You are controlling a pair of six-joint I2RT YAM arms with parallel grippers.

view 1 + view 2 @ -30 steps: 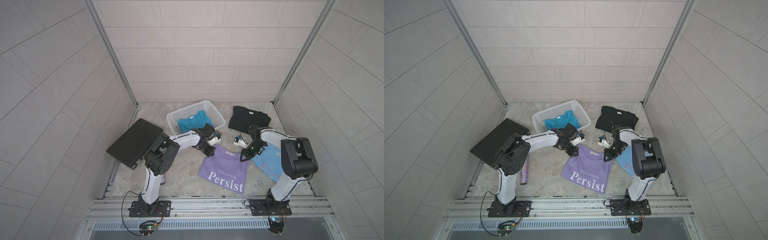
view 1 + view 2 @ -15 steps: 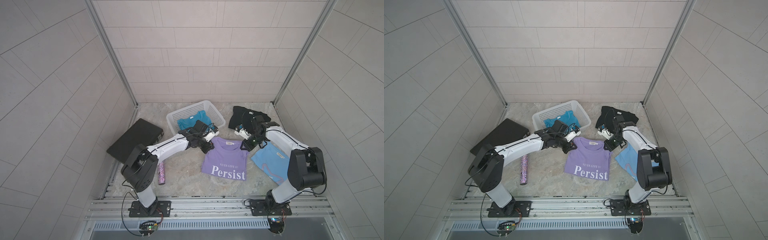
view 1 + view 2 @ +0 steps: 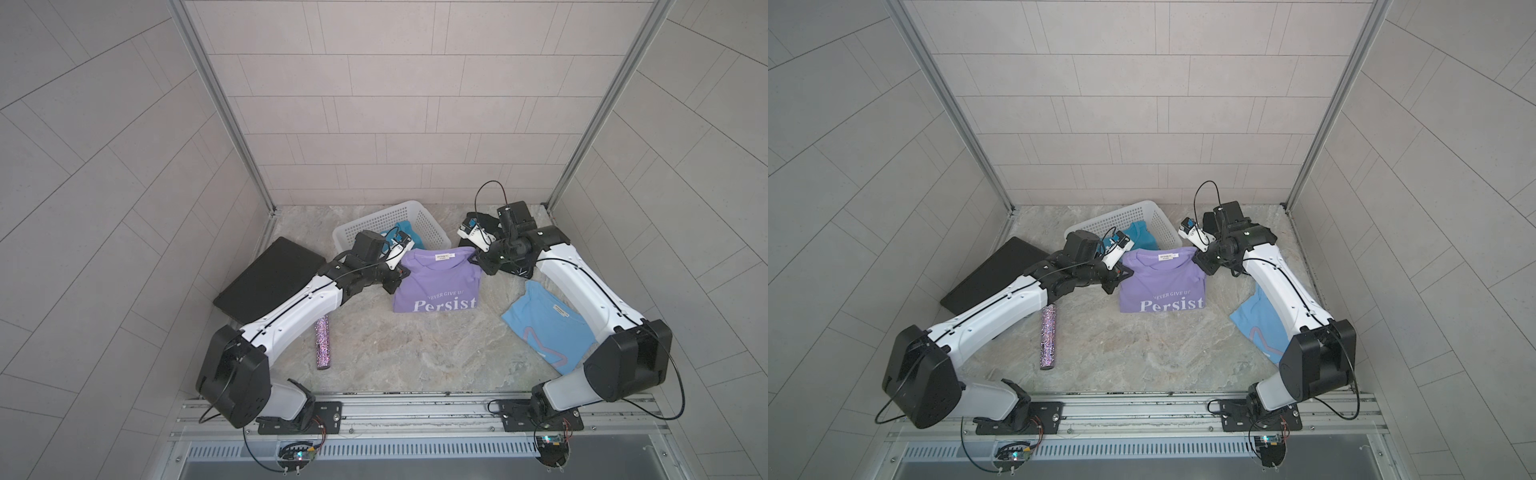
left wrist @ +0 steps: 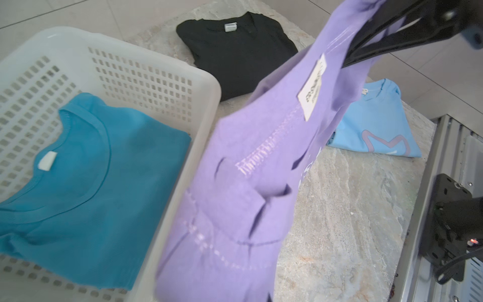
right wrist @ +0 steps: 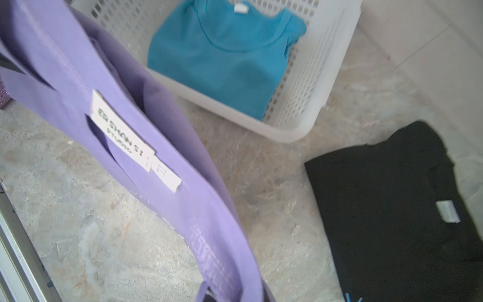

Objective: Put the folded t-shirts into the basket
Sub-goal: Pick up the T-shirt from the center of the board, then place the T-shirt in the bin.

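Beside basket (image 3: 430, 226), lilac shirt (image 3: 436, 279) hanging, left fingers (image 3: 398, 279) and right fingers (image 4: 386, 41) closed on shoulders

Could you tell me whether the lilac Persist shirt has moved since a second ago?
Yes: the lilac shirt has shifted toward the basket, collar now near its front rim.

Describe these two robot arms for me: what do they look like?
The left arm and right arm match: long white shells joined by chunky black joint housings, with a thin black cable running along each. Near each wrist sits a small white camera module with a blue patch. The jaws are black. Black base plates bolt onto a silver rail.
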